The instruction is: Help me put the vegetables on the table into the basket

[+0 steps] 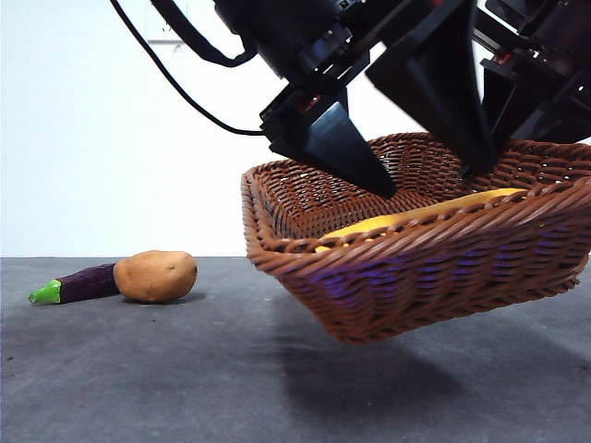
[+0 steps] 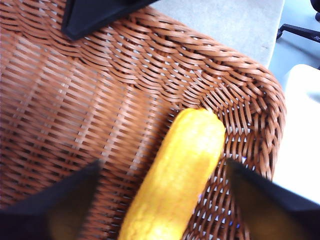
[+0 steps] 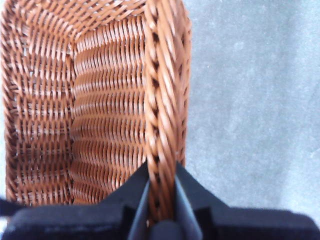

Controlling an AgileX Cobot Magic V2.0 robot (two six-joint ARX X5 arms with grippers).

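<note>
Corn (image 2: 175,175) lies in the basket (image 1: 416,268), which is tilted and lifted off the table (image 1: 185,369). It looks stiff, bumpy, light; best taken mid-length across the cob. My left gripper (image 2: 160,195) hangs over it, jaws apart either side, not touching. My right gripper (image 3: 161,200) is clamped on the rim. Potato (image 1: 155,276) & eggplant (image 1: 78,284) sit touching on the table, well apart from the basket; potato looks smooth & round, prob. slippery.

Bright white backdrop; soft shadow under basket (image 1: 416,277); wrist views blurred
</note>
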